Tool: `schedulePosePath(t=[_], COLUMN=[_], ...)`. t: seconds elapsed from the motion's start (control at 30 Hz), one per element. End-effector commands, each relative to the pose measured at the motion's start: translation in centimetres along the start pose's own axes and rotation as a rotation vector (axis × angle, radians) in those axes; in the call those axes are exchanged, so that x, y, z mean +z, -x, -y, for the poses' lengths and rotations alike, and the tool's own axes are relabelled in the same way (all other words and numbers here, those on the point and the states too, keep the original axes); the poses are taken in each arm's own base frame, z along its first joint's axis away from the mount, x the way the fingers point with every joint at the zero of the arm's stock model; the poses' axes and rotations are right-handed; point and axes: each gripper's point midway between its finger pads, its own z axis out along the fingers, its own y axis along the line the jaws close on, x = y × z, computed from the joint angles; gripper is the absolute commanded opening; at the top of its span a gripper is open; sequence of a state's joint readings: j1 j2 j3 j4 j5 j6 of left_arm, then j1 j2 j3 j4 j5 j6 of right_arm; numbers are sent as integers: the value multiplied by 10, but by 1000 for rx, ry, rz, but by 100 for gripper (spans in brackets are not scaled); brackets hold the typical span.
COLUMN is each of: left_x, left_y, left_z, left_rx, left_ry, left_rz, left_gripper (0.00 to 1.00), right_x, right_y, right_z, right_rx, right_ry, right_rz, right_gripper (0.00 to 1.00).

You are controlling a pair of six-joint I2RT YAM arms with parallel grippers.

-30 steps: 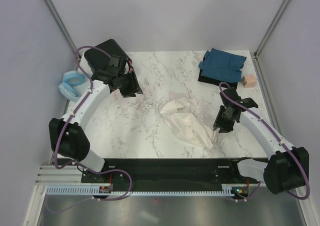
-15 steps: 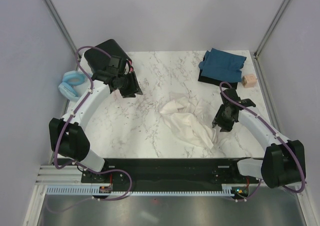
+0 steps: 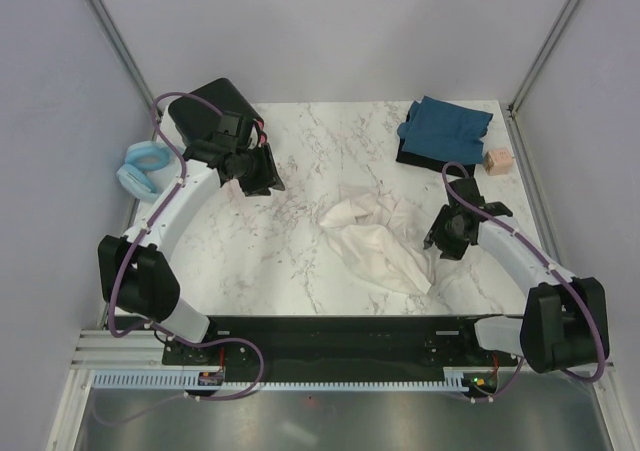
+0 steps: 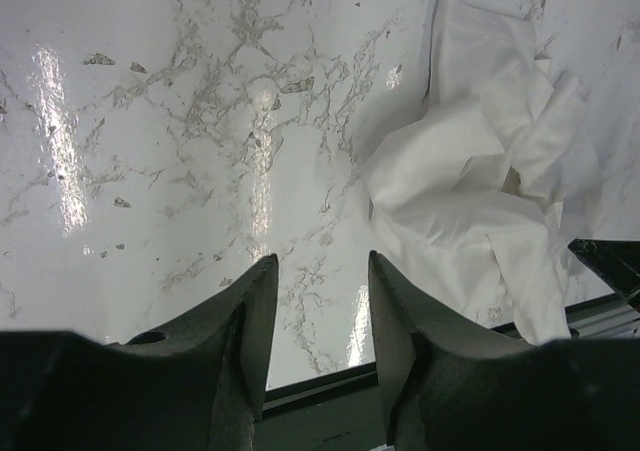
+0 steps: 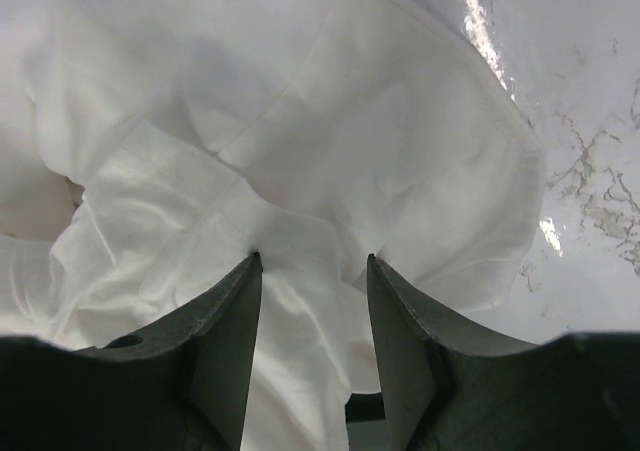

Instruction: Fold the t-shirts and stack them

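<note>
Cream shirt (image 3: pixel 375 239) crumpled mid surface (image 3: pixel 320 141), long axis slanting toward near right; right tool (image 3: pixel 440 246) just beside its right edge, spread, empty; left tool (image 3: pixel 265 181) well apart, spread; teal shirt (image 3: pixel 448 126) far right.

The right claw (image 5: pixel 312 259), dark jaws parted, hangs over a crumpled cream-white cloth t-shirt (image 5: pixel 250 141) that spreads ahead of it and to its left. A white marble-veined worktop (image 5: pixel 590 121) shows to the claw's right.
</note>
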State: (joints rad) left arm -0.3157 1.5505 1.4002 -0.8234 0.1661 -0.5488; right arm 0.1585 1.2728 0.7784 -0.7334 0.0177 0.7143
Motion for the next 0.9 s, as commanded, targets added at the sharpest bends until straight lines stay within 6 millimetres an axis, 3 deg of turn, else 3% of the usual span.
schedulePosePath(t=[0.0, 0.13, 0.57, 0.73, 0.83, 0.87], left_x=[-14, -14, -17, -19, -20, -19], left_y=[7, 6, 5, 6, 6, 5], left_z=[5, 4, 4, 5, 5, 3], left_rx=[51, 48, 47, 48, 50, 48], left_ry=[-20, -17, -19, -20, -20, -17], left_rz=[39, 35, 39, 47, 49, 48], left_gripper=[48, 49, 48, 48, 48, 48], right_x=[-14, -14, 3, 9, 10, 9], right_y=[25, 28, 7, 2, 4, 4], right_z=[-18, -17, 1, -4, -8, -10], right_rx=[-13, -1, -11, -9, -14, -14], right_ry=[91, 92, 4, 34, 53, 61], right_rz=[118, 116, 9, -16, -13, -12], right_gripper=[53, 54, 56, 56, 52, 46])
